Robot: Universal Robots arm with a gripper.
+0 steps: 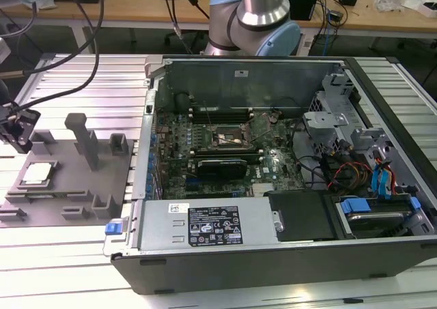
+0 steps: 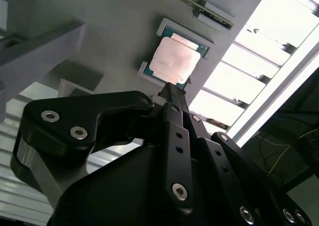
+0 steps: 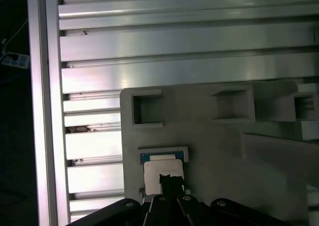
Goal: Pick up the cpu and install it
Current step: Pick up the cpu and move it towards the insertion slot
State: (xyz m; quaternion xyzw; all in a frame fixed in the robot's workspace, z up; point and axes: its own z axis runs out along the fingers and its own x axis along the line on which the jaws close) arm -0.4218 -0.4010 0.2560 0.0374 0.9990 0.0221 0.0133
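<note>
The gripper [image 2: 170,90], jaws drawn together on nothing, hovers just above the cpu [image 2: 175,60], which lies flat in a pocket of the grey fixture [image 3: 214,151] on the tabletop [image 3: 174,66]. Light, stiff, slick-topped and probably delicate underneath, it looks best gripped by opposite edges.

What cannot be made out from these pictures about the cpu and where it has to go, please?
Height: in both wrist views the gripper overlaps the near edge of the cpu, so I cannot tell exactly how far above the cpu it is.
Socket: in the exterior view it is too small to tell whether it is open or empty.
Arm: it is cut off by the top edge of the exterior view.
</note>
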